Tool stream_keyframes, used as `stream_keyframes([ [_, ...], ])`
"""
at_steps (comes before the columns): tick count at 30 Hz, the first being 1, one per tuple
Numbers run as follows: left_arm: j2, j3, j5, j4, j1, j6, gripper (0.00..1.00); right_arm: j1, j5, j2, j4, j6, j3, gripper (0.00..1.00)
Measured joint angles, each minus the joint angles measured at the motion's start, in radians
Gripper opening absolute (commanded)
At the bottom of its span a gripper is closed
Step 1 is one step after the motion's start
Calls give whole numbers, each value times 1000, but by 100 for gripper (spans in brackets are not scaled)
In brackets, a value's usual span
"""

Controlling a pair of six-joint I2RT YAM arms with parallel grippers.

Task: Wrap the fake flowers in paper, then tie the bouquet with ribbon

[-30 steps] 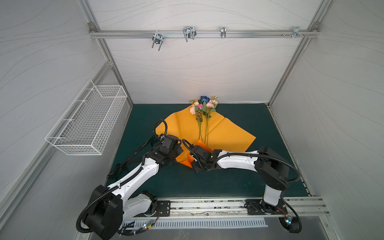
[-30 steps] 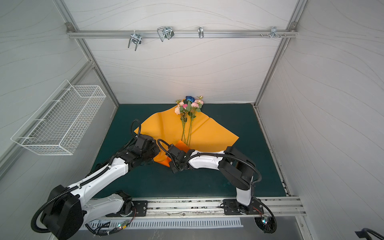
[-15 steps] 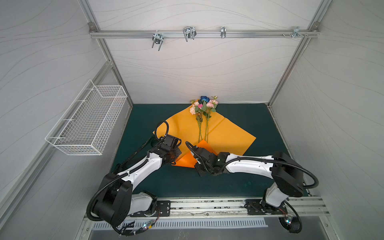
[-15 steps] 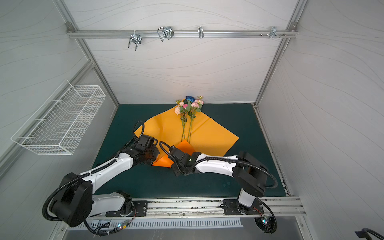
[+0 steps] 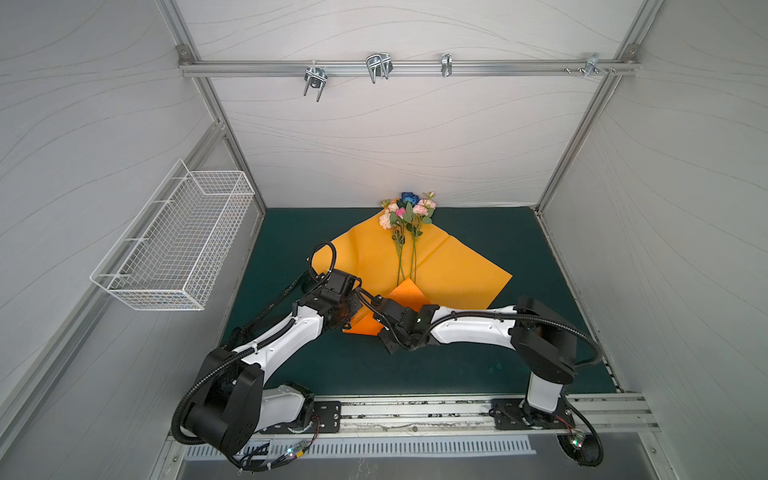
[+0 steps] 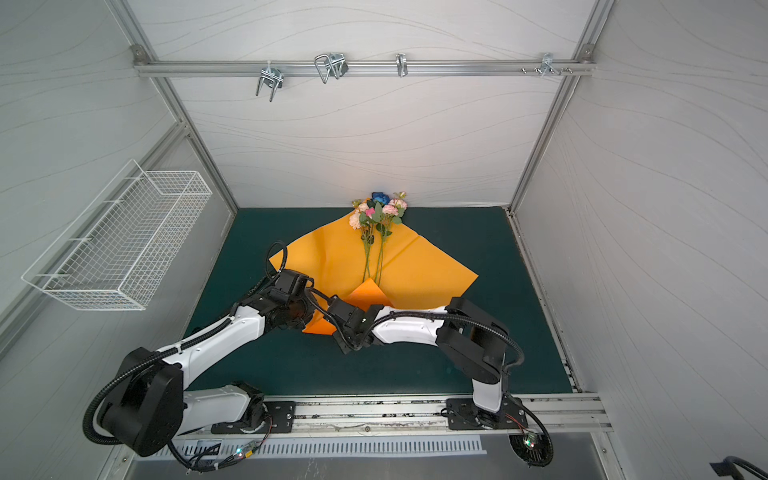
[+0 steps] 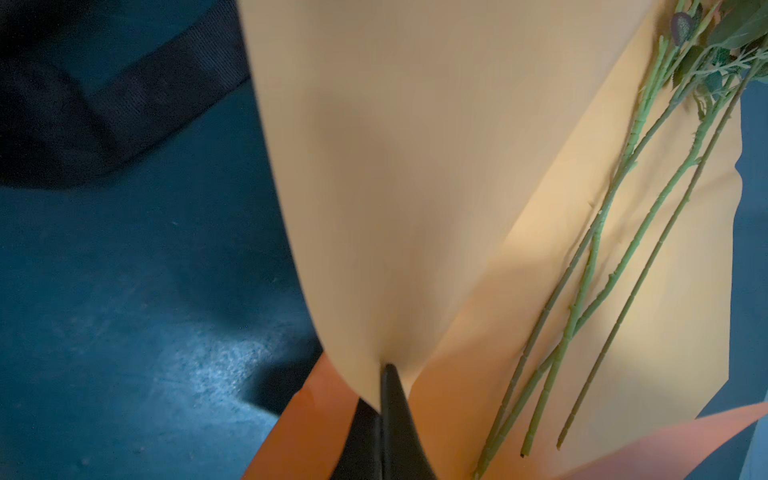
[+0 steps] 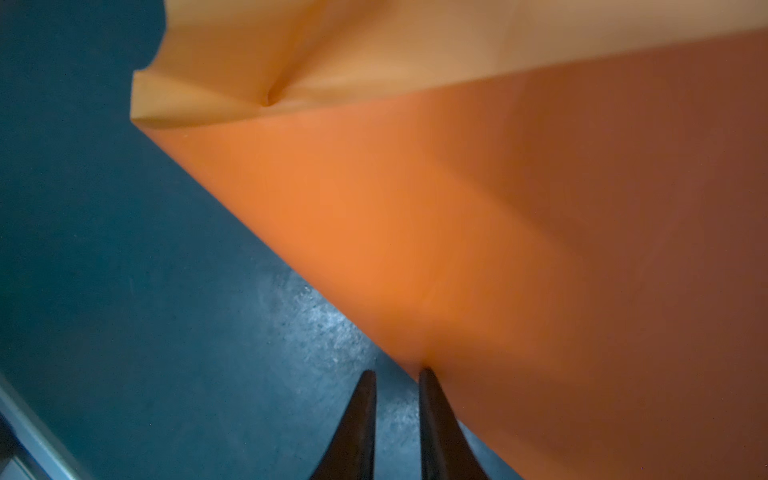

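Nearby, bouquet (image 5: 407, 210) stems end beside left jaws clamped on orange paper (image 5: 457, 270) (right jaws slightly parted, empty).

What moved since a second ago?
The right arm swung out rightward, then came back; the right tool sits open at the orange wrapping paper's edge. The left arm's elbow shifted slightly. The left tool stayed shut on the paper; the bouquet of fake flowers stayed put.
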State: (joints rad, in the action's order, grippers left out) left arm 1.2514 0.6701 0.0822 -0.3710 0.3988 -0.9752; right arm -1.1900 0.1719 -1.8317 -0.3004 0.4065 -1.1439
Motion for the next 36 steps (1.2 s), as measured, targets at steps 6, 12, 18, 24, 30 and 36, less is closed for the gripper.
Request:
stream_keyframes([
  [6, -5, 0, -12, -6, 0, -2, 0, 31, -3, -18, 0, 0, -1, 22],
  [12, -36, 0, -20, -8, -3, -2, 0, 46, -16, -54, 8, -5, -6, 22],
  [18, -89, 0, -35, -24, -3, -2, 0, 47, -19, -68, 15, -8, -16, 22],
  [24, -121, 1, -60, -23, -3, -3, 0, 47, -21, -72, 29, -11, -16, 24],
  [30, -112, 21, -113, -11, -3, -3, 0, 47, -29, -73, 49, -3, -10, 25],
  [36, -77, 93, -165, 40, 19, 5, 0, 80, -82, -51, 111, 31, 36, 25],
])
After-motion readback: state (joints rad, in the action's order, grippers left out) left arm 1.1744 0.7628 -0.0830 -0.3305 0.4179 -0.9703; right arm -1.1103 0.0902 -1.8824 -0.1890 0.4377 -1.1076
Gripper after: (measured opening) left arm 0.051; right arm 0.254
